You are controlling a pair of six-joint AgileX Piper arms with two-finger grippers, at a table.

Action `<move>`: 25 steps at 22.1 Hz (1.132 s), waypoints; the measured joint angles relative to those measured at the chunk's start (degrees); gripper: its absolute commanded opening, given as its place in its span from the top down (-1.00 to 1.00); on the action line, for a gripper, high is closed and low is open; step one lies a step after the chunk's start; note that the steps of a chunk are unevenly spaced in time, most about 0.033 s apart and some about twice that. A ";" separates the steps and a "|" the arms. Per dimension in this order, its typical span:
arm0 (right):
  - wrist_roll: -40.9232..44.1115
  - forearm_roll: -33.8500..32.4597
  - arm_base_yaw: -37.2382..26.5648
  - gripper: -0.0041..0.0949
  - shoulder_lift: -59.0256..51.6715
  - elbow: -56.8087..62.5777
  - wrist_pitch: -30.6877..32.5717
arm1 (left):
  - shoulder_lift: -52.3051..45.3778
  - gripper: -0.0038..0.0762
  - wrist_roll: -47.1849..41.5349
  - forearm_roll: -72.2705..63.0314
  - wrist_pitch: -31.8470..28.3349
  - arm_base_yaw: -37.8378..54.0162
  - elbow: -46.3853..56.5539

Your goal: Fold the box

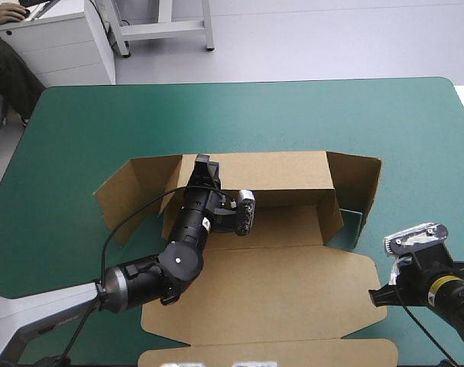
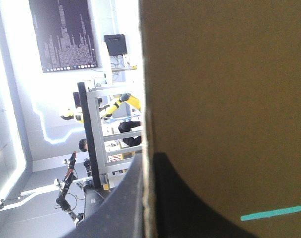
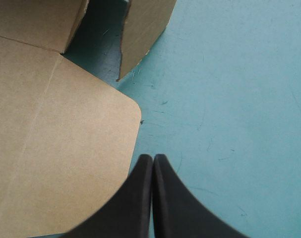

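The teal-green table [image 1: 239, 107] carries the brown box [image 1: 293, 290], its back wall raised and lid flat. The left fingers [image 2: 123, 208] pinch that wall's edge, nearly closed. The right fingers [image 3: 140, 198] meet, empty, with the lid's rounded corner just beside them.

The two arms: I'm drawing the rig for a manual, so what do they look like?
The left arm is a chain of round black segments with a silver ring, then a pale grey link, and a small white label on the forearm. The right arm is black with a yellow band. The right gripper has two broad black fingers shaped like curved fins.
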 measured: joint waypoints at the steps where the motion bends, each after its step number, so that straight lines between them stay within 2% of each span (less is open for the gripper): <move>1: 0.00 0.08 0.00 0.96 0.00 0.00 0.00 | -0.19 0.93 -0.66 0.48 0.39 -0.47 0.61; 8: 0.13 0.45 0.00 0.95 0.00 0.00 -0.05 | -0.73 0.93 -3.55 1.49 2.57 -2.53 2.02; 10: 0.91 0.69 0.00 0.83 0.00 0.00 -0.05 | -0.74 0.93 -3.83 1.49 3.02 -2.72 2.13; 12: 1.30 1.85 0.00 0.55 0.00 0.00 -0.05 | -0.74 0.93 -3.83 1.49 3.42 -2.86 2.13; 14: 1.73 3.27 0.00 0.05 0.00 0.00 -0.11 | -0.74 0.93 -3.83 1.49 3.43 -2.86 2.13; 15: 2.37 3.92 0.00 -0.37 0.00 0.00 -0.11 | -0.74 0.93 -3.83 1.49 3.43 -2.86 2.13; 16: 3.95 5.11 0.00 -0.52 0.00 0.00 -0.11 | -0.74 0.93 -3.83 1.49 3.50 -2.86 2.18; 17: 4.60 5.64 0.00 -0.75 0.00 0.00 -0.11 | -0.74 0.93 -3.83 1.49 3.50 -2.88 2.18; 22: 14.64 5.12 0.00 -0.79 0.33 -3.69 0.15 | -0.74 0.93 -3.84 1.49 3.61 -2.92 2.19; 25: 18.28 3.00 0.00 -0.79 4.53 -12.46 0.73 | -0.74 0.93 -3.60 1.51 3.78 -2.92 2.19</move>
